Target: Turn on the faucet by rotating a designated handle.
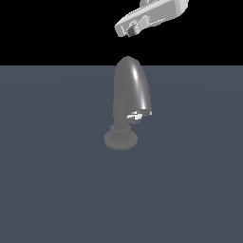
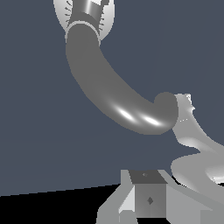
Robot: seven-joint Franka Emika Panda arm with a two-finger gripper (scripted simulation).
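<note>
The faucet [image 1: 132, 90] is a dark grey glossy fixture with a tall rounded hood, standing on a ribbed circular base [image 1: 121, 140] in the middle of the floor. The handle [image 1: 136, 115], a small pale jagged lever, sticks out under the hood's lower edge toward the exterior view's right. My gripper [image 1: 130, 30] hangs above the hood's top, apart from it and tilted. In the wrist view the curved hood [image 2: 109, 92] runs across the frame, and the pale handle [image 2: 192, 144] lies beside its end. The gripper's fingers [image 2: 146, 194] show as one block with no gap and nothing held.
A flat blue-grey floor [image 1: 47, 190] spreads all around the faucet. Behind it the background is black. Only the arm's white hand link [image 1: 159, 12] shows, entering from the exterior view's upper right.
</note>
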